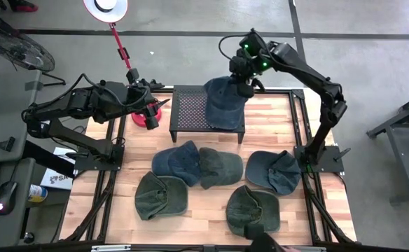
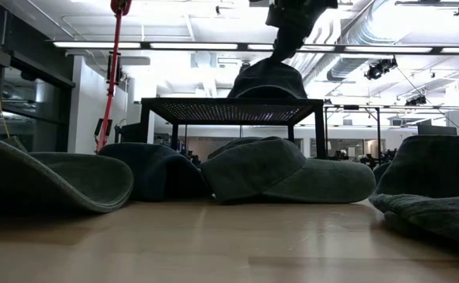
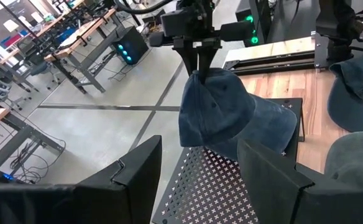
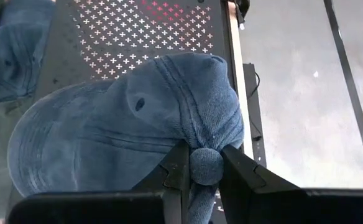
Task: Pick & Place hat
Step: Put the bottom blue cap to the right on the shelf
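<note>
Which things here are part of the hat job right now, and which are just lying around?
In the job:
- blue cap, pinched by the right gripper
- black perforated stand

Lying about:
- five caps on the table
- red object by the idle left gripper

Blue denim hat rests crown-up on the black perforated stand.

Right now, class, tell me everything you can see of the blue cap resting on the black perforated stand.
The blue cap looks like faded denim, with stitched panel seams, small eyelets and a curved brim. It rests on the right part of the black perforated stand at the table's far edge, its crown pulled upward. The right gripper is shut on a bunched fold of its fabric from above. Nothing else touches it.
</note>
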Robot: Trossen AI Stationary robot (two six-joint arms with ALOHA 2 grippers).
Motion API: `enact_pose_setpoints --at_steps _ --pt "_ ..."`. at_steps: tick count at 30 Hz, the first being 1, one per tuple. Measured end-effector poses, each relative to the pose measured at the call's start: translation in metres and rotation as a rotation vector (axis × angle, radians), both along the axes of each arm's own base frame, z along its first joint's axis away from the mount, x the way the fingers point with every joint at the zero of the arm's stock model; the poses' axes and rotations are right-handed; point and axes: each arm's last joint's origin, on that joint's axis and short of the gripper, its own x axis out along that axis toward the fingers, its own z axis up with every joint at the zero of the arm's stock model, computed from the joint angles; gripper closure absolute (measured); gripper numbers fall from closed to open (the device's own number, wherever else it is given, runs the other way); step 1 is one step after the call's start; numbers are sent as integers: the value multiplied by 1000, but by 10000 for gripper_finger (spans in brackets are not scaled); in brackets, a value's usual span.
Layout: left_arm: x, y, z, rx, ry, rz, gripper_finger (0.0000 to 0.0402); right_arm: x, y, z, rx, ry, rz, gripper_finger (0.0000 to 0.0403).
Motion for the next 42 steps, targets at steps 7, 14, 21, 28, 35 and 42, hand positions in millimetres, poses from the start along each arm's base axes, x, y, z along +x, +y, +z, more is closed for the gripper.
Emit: enact_pose_setpoints --at_steps 7,14,21,28,35,42 --pt "0 0 0 0 0 1 198 -5 -5 1 -9 -39 111 354" --pt "0 0 0 -2 -2 3 198 -5 -1 -2 -17 -56 255 354" --pt "0 0 0 -10 -8 6 198 -4 -1 -26 19 -18 312 354" --pt "0 0 0 -42 -30 17 198 1 -4 -35 -11 -40 315 354" --pt "0 0 0 -44 -31 18 198 3 -7 -33 -113 -22 329 354" --pt "0 0 0 -45 -31 17 198 4 -9 -32 -193 -23 384 354"
